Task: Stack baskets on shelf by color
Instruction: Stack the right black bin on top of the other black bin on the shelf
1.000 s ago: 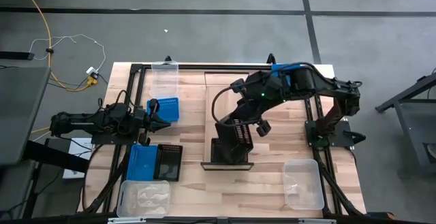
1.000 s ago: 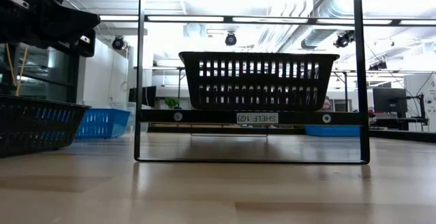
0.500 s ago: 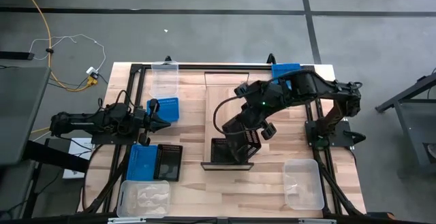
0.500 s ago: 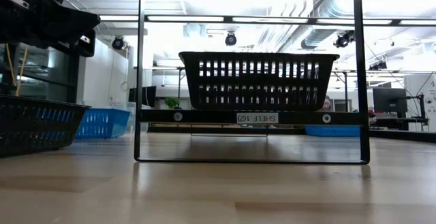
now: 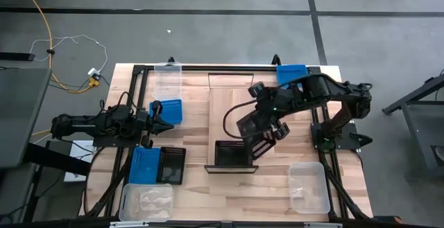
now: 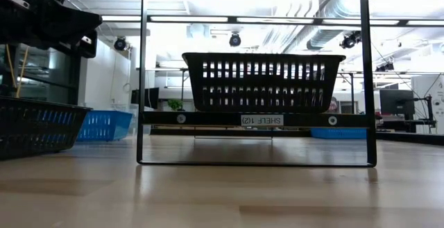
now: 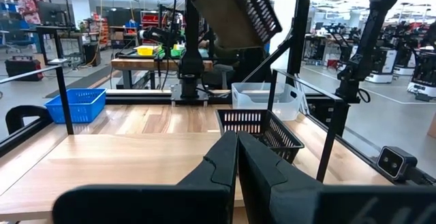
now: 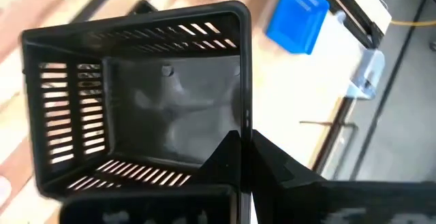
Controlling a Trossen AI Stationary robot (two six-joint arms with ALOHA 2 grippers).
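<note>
My right gripper is shut on a black perforated basket and holds it tilted in the air over the near end of the shelf. The shelf is a narrow light-wood board in a dark frame. Another black basket rests by its bottom on the shelf's near end. The held basket also shows high up in the left wrist view. My left gripper waits shut and level at the table's left, next to a blue basket. My right gripper pinches the rim of one side wall of the black basket, one finger inside the basket and one outside. The fingers slant down from the table's right. The basket hangs tilted, lifted clear of the shelf and of the basket below it.
Clear baskets stand at the far left, near left and near right. A blue basket and a black one sit side by side at the near left. Another blue basket is at the far right.
My right gripper has carried the black basket a little toward the table's right edge and has tipped, so the basket now hangs more tilted. The basket on the shelf has stayed put.
</note>
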